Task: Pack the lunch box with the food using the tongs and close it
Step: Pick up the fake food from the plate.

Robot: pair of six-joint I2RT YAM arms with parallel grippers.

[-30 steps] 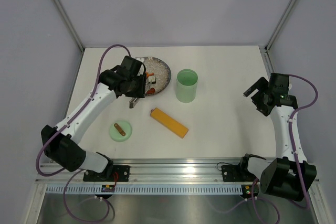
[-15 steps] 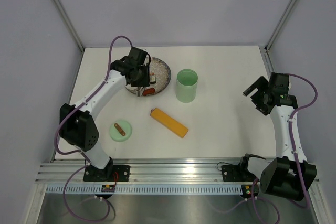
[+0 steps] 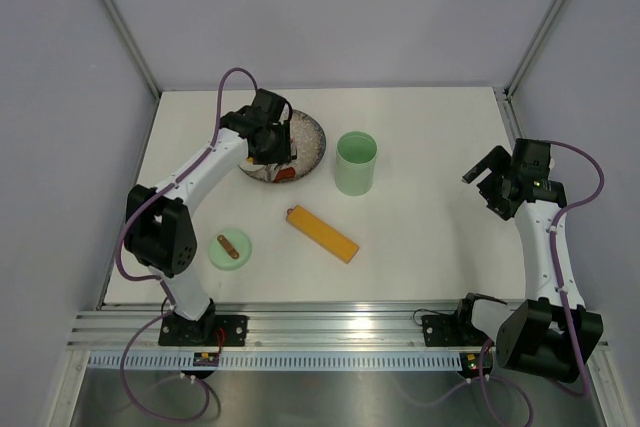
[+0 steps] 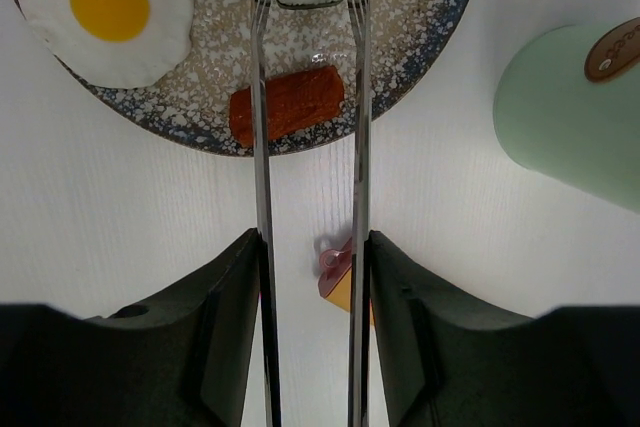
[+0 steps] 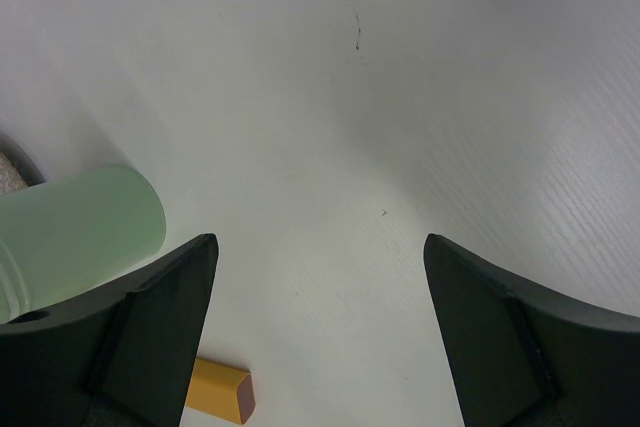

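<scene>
Two white tubular arms [image 3: 200, 169] with chunky black joints and black bases [image 3: 205, 330] bolted to a silver rail [image 3: 330, 322], each trailing a looping purple cable [image 3: 236, 73], end in blunt matte-black fingers [image 4: 225, 337], a green light [image 3: 537, 184] glowing on the right one.

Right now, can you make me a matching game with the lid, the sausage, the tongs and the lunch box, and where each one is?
Things:
1. lid
2. sausage
3. tongs
4. lunch box

Places:
A. on the speckled plate
B. held in the left gripper
C. standing open beside the plate
D. lying flat, brown handle up

Pairs: 1-D, 2-A, 3-B, 4-C
</scene>
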